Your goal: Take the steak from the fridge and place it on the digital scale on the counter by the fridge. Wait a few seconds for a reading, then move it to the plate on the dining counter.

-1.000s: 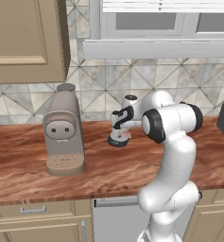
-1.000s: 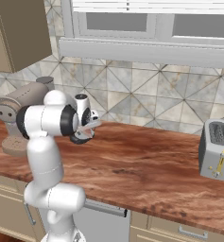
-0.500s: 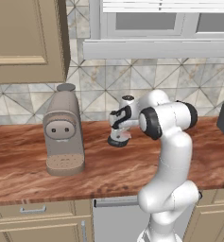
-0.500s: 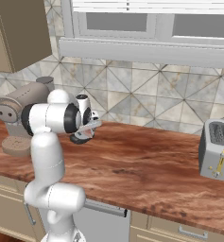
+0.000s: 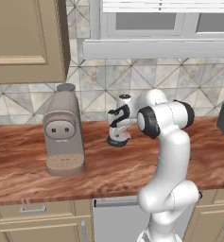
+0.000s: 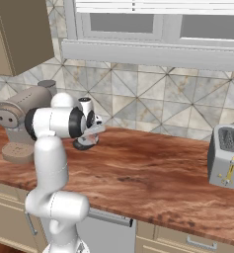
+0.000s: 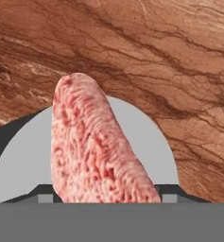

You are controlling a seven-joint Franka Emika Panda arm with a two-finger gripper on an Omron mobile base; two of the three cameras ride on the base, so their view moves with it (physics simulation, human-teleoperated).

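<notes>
One part of the job looks done, since the flat pinkish-red steak [image 7: 92, 146] lies on the small round grey-topped scale [image 7: 146, 142] low in the hand view, on the reddish-brown wooden worktop [image 5: 28, 160]; the gripper [image 5: 118, 140] sits right over it, its grasp unclear, with the plate step left.

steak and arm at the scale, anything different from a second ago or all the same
Hardly anything. The arm has changed its pose a little, with the tool low over the digital scale, and the base views show its links slightly shifted. The steak lies on the scale's light top between the fingertips; whether the tool now grips it cannot be told. The coffee machine, toaster and counter stayed put.
</notes>
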